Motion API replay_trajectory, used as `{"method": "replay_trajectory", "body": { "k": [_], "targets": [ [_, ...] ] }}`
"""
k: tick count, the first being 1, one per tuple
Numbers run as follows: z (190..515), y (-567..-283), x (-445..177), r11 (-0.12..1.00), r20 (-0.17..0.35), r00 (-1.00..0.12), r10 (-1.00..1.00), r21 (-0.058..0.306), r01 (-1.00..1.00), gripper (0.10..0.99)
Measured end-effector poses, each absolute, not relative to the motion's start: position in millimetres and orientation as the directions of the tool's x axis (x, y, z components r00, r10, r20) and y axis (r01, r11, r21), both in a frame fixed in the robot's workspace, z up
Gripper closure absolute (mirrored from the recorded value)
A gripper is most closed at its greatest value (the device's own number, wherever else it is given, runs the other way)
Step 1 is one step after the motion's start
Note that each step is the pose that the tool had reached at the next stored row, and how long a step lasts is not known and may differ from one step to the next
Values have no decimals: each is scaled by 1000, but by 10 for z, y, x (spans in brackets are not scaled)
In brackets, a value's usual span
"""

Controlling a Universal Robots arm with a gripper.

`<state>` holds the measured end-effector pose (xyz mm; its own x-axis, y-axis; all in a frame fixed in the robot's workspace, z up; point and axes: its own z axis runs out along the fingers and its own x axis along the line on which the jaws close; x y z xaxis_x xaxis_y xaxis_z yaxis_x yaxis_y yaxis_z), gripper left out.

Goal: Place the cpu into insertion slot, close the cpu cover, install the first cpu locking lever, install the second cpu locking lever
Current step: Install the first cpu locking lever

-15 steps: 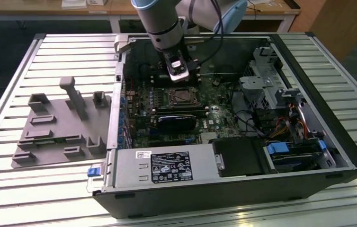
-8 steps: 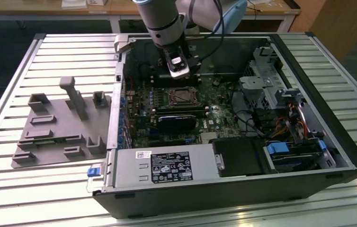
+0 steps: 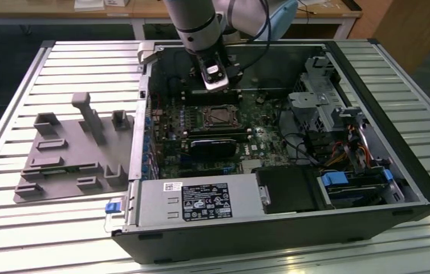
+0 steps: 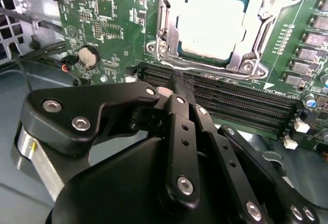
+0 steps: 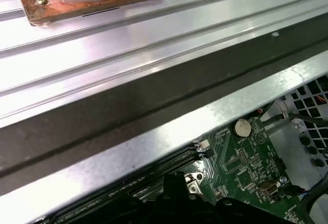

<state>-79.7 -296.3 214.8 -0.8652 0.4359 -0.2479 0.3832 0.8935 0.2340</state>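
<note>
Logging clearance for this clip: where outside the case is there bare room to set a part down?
Bare slats of the table lie above the grey fixture tray and below it, toward the front edge. Inside the computer case it is crowded: the gripper hangs above the memory slots.

My pincer [image 4: 177, 88] is hovering over the motherboard [image 4: 118, 24], its black fingers [image 4: 179, 106] pressed together with no gap and nothing between them. The tips are pointing at the long black memory slots [image 4: 241, 98]. Just beyond those slots, the cpu [image 4: 212, 26] is sitting in the insertion slot [image 4: 165, 25], with the cpu cover [image 4: 253, 34] lying closed around its pale metal top. A round coin cell [image 4: 88, 56] is lying near the board's edge.
</note>
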Motion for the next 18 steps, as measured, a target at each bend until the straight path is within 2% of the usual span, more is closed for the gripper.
{"method": "replay_trajectory", "body": {
  "k": [6, 14, 18],
  "targets": [
    [2149, -2963, -793, 894, -236, -869, 435, 226, 387, 984],
    [2144, -2966, -728, 901, -199, -882, 428, 167, 399, 984],
    [2144, -2988, -713, 903, -191, -884, 426, 152, 402, 984]
  ]
}}
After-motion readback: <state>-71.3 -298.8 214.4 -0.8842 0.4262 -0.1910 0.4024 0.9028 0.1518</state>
